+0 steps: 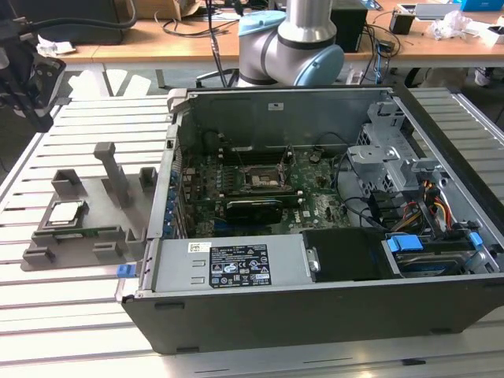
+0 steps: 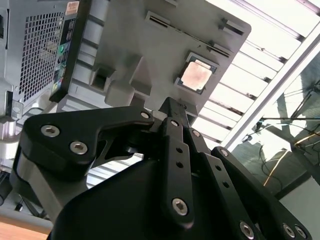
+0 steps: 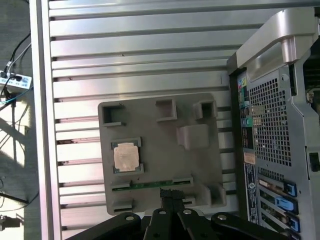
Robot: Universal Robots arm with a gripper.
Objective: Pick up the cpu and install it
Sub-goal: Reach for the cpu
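The cpu, a small square chip with a silver top, lies flat in a recess of the grey holder tray on the slatted table, to the exterior view's left of the open computer case. In both wrist views it rests in the tray: cpu, cpu. My black gripper hangs well above the tray with its fingers closed together and nothing between them. The exterior view has the gripper at the upper left, apart from the cpu. The dark socket sits in the motherboard's middle.
The open computer case lies on its side, with drive cages and cables at the exterior view's right. On the holder tray an upright post and blocks stand beside the cpu. A green strip lies along one tray edge. Desks with cables are behind.
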